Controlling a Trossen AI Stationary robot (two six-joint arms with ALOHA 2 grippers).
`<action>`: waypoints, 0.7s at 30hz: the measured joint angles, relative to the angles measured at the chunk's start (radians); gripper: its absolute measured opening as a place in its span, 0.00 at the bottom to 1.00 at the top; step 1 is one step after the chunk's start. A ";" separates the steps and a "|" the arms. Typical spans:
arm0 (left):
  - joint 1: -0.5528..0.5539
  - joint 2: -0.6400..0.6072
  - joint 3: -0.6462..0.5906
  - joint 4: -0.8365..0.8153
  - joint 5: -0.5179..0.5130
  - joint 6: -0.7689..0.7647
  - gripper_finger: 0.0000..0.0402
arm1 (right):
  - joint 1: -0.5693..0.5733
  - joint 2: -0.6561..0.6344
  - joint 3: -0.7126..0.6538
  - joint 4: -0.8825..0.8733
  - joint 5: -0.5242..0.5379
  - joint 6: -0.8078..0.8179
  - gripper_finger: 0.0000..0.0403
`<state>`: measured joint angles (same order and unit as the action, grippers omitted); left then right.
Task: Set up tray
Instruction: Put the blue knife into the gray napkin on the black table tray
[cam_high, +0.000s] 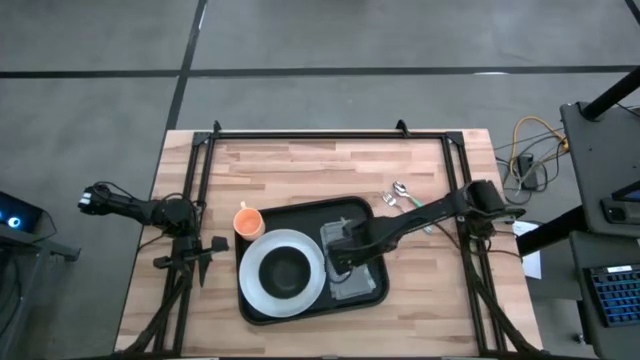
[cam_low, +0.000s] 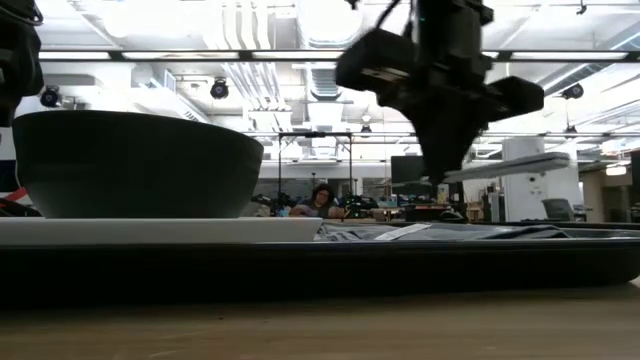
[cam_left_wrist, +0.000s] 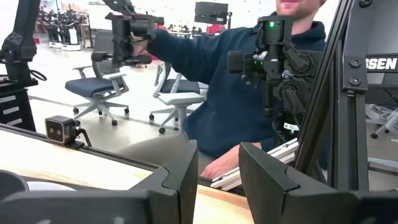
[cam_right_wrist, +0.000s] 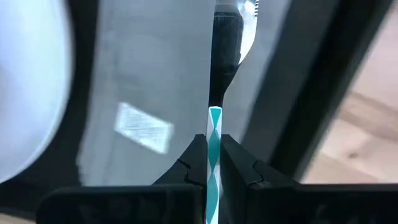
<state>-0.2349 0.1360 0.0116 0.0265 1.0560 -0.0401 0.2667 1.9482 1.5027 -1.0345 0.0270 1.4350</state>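
The tray (cam_high: 355, 207) is large, black and rectangular, with rounded corners and a raised rim. It lies flat on the table's near middle.

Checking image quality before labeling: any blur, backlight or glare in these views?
Low view: ceiling lights backlight the scene, so the bowl and tray rim read as dark silhouettes. Right wrist view: the white plate at the edge is blurred. High view: evenly lit, no glare on the table.

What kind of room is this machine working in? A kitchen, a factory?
Most likely a robotics lab or open workshop, not a kitchen. Beyond the wooden table there are rolling office chairs, exposed ceiling ducts and a person handling another arm-like rig.
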 joint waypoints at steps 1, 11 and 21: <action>0.000 0.000 0.000 0.000 0.000 0.000 0.24 | 0.003 0.016 0.023 -0.003 0.000 0.009 0.03; 0.000 0.001 0.000 0.000 0.000 0.000 0.24 | 0.006 0.149 0.195 -0.009 0.007 0.074 0.03; 0.000 0.000 0.000 0.000 0.000 0.000 0.24 | 0.010 0.264 0.404 -0.064 0.025 0.121 0.03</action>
<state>-0.2348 0.1364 0.0116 0.0265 1.0557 -0.0399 0.2768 2.2125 1.9070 -1.0989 0.0525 1.5560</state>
